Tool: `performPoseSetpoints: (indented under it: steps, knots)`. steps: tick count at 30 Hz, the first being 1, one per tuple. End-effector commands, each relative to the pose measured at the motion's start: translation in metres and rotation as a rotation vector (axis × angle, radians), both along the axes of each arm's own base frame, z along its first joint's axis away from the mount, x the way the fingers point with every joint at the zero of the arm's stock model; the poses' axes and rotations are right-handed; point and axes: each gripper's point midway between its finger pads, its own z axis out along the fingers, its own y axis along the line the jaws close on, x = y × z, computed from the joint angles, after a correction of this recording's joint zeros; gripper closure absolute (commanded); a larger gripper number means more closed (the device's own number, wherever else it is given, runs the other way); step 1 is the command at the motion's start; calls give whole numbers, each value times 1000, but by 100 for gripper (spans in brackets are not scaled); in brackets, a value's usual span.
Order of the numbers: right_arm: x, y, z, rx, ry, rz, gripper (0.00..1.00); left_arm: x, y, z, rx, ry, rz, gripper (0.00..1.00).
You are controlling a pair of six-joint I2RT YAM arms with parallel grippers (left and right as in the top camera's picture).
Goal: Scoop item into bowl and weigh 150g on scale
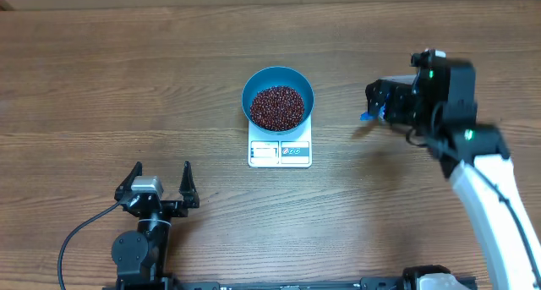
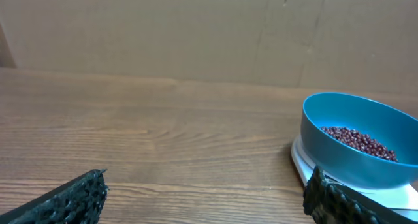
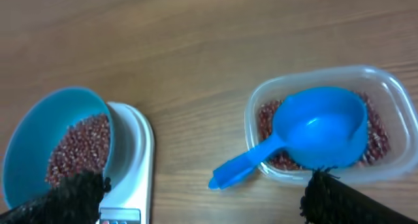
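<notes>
Light blue bowl [image 1: 247, 91] of red-brown beans [image 1: 277, 106] sits on the white scale [image 1: 280, 152], mid-worktop [image 1: 127, 70]; left gripper [image 1: 162, 166] near the front edge, jaws spread wide, empty; right gripper [image 3: 206, 183] above a clear tub [image 3: 253, 110] holding a blue scoop [image 3: 320, 129], jaws released, grasping nothing.

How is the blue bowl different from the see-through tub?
The bowl is round and solid blue; the tub is clear with rounded corners. The bowl sits on the scale; the tub sits on the table. The tub has a blue scoop lying in it; the bowl has none. Both hold red-brown beans.
</notes>
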Motion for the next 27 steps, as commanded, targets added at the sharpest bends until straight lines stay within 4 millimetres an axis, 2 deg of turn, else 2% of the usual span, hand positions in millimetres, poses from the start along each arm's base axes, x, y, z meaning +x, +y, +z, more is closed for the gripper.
performPoseSetpoints:
  steps: [1,5,8,12,17,27]
  knots:
    - [-11,6,5,12,-140,23,0,0,2,0,16,-5,11,0]
    - [-20,10,15,41,-359,44,0,0,2,0,17,-5,11,0]
    - [-35,10,19,54,-501,50,0,0,2,0,17,-5,11,0]
    - [-60,7,14,62,-637,49,0,0,2,0,17,-5,11,1]
    - [-85,4,-3,49,-699,55,0,0,2,0,16,-5,11,0]
    - [-114,5,-15,-53,-797,110,0,0,2,0,17,-4,11,0]
